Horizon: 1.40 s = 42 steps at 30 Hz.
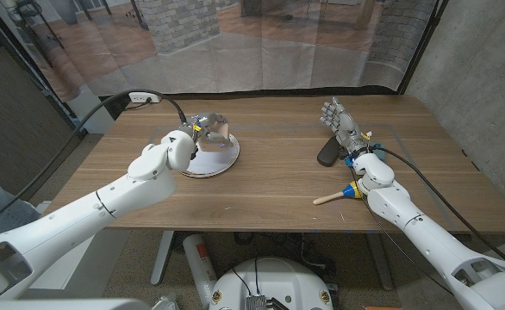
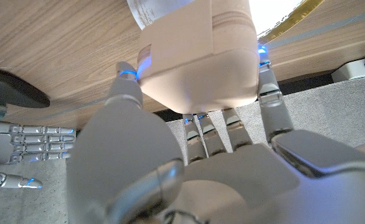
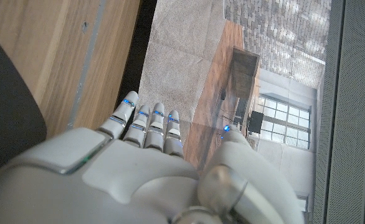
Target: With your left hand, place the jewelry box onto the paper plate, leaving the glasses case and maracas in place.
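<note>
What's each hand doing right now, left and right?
Left hand: holding the jewelry box over the paper plate.
Right hand: open, holding nothing, fingers extended beside the glasses case.

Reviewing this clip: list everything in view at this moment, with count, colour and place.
Jewelry box: one, cream, held in the left hand above the paper plate.
Paper plate: one, white with a gold rim, on the table's left half.
Glasses case: one, black, on the table's right half beside the right hand.
Maraca: one seen, wooden handle with a yellow and blue head, near the front edge, partly hidden by the right forearm.
Table: one, wooden.
Power strip: one, white, at the table's far left edge.
Left hand: fingers gripping the jewelry box.
Right hand: fingers straight, holding nothing.
</note>
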Tool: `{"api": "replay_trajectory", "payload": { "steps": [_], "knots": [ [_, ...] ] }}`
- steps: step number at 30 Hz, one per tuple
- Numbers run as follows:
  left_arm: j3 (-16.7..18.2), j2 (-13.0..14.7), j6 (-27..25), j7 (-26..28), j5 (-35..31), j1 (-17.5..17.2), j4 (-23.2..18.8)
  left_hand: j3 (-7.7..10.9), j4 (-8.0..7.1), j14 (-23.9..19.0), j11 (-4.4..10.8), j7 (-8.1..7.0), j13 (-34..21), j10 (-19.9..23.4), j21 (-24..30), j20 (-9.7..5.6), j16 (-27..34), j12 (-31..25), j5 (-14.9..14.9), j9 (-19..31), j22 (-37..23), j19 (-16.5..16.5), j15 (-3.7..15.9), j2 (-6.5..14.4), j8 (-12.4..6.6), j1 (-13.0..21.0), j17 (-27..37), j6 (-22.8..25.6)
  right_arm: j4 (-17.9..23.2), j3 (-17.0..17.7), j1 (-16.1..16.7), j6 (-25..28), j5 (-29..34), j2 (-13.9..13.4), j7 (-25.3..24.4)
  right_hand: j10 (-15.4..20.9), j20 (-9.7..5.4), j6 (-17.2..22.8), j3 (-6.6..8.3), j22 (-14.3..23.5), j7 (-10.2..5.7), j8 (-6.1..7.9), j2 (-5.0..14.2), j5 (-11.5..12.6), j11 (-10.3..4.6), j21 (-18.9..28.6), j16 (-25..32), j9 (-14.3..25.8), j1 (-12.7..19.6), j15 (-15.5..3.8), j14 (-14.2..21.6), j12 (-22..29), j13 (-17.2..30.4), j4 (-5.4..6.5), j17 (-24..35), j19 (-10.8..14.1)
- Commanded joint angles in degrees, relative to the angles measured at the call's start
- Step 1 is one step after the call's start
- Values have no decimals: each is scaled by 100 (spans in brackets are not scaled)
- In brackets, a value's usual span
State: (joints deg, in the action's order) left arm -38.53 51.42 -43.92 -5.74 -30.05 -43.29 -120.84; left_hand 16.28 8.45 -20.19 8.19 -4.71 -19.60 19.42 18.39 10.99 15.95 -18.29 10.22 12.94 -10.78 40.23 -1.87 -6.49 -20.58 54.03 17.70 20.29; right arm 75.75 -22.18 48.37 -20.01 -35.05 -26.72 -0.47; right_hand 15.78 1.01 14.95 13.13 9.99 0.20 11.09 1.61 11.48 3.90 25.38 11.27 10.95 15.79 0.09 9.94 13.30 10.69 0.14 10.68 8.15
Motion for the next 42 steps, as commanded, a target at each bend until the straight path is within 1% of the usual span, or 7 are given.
{"api": "replay_trajectory", "payload": {
  "steps": [1, 14, 19, 26, 31, 33, 42],
  "knots": [
    [-109, -1, -95, 72, 32, 139, 203, 98, -73, -436, 1, 3, -31, 44, -15, -241, 4, 5, 28, 13, -29, -274, 383, 1004, -45, 1043, 24, 96, -42, -22, -37, 23, 31, 25, -38, 31, 13, 51, 11, 28, 16, 44, 14, 0, -7, -28, -10, 15, 61, -9, 48, -19, 17, -13, 3, 45],
    [-108, 22, -88, 105, 228, 220, 445, 102, -76, -460, 24, -1, -45, 92, -23, -243, -1, 9, 28, 10, -31, -288, 393, 999, -57, 1047, 31, 127, -64, -43, -46, 35, 56, 68, -102, 36, 14, 56, 10, 29, 16, 43, 20, -1, -5, -55, -12, 15, 60, -20, 53, -23, 17, -22, 3, 60],
    [-100, 73, -137, 118, 289, 210, 457, 107, -78, -473, 68, -10, -51, 117, -27, -240, -3, 10, 28, 9, -32, -295, 400, 1003, -66, 1050, 35, 149, -89, -57, -71, 49, 66, 86, -109, 38, 13, 55, 9, 29, 19, 42, 22, -2, -20, -64, -12, 15, 60, -22, 56, -24, 17, -26, 3, 64],
    [-108, 154, -219, 135, 335, 205, 467, 110, -79, -482, 69, -3, -57, 125, -33, -238, -7, 18, 28, 7, -33, -308, 401, 1003, -81, 1054, 37, 185, -118, -88, -97, 78, 73, 102, -91, 42, 11, 56, 10, 29, 20, 41, 26, -2, 3, -76, -12, 15, 60, -15, 57, -24, 17, -30, 3, 71],
    [-140, 193, -286, 122, 337, 242, 493, 115, -81, -486, 68, -10, -63, 143, -34, -239, -13, 22, 27, 6, -34, -310, 403, 1008, -86, 1058, 39, 196, -85, -89, -94, 115, 93, 75, -118, 36, 11, 55, 9, 30, 16, 40, 29, -3, -18, -87, -11, 15, 59, -19, 63, -29, 17, -33, 3, 76],
    [-141, 189, -288, 136, 356, 256, 518, 117, -81, -493, 76, -11, -66, 155, -35, -243, -13, 21, 27, 5, -34, -311, 404, 1010, -88, 1060, 41, 202, -79, -83, -90, 125, 91, 70, -129, 42, 10, 56, 8, 30, 15, 40, 30, -3, 11, -94, -12, 15, 58, -14, 62, -28, 17, -35, 3, 78],
    [-226, 87, -214, 217, 392, 352, 651, 125, -80, -521, 95, -9, -78, 208, -36, -251, -16, 20, 25, 2, -35, -310, 415, 1010, -98, 1069, 44, 224, -92, -66, -92, 127, 79, 48, -115, 38, 12, 58, 8, 31, 17, 39, 35, -5, 10, -114, -14, 15, 57, -15, 64, -33, 17, -42, 2, 86]
  ]
}}
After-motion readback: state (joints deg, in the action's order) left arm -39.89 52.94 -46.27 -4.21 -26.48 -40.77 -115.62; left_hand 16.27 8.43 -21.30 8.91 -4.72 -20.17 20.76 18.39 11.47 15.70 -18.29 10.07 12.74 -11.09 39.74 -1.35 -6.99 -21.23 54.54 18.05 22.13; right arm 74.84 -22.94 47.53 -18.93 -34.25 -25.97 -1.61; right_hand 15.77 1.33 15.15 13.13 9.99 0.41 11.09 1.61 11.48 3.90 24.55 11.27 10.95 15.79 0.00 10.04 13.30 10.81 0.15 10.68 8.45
